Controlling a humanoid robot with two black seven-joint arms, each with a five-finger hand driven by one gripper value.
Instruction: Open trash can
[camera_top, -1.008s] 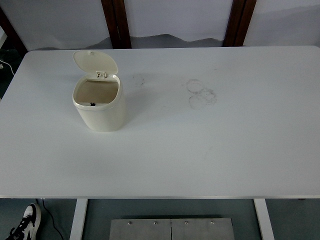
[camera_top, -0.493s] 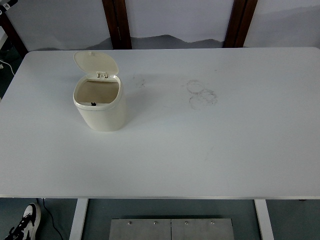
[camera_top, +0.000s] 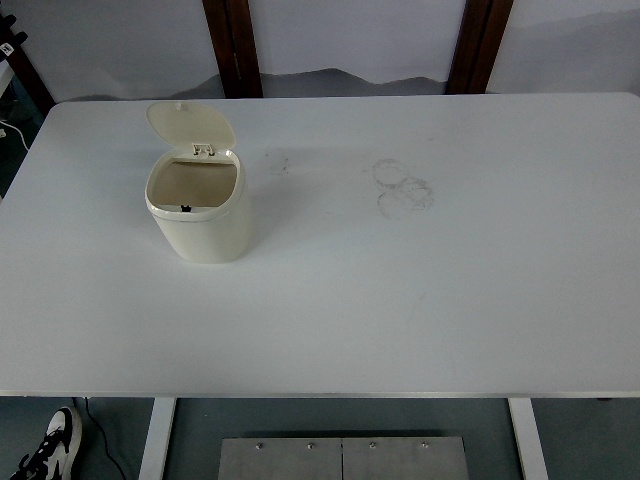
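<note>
Only part of one robot hand is showing, so the state of the two hands cannot be told. Trash can (camera_top: 198, 210) is sitting in the upper left of the table (camera_top: 420, 290), lid (camera_top: 189, 124) standing open, unchanged from earlier.

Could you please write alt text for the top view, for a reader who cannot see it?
A cream trash can stands on the left part of a white table, its lid flipped up and open. Faint ring marks stain the tabletop, and part of a robot hand is in view at the top left corner.

Glossy cream plastic trash can (camera_top: 200, 215)
</note>
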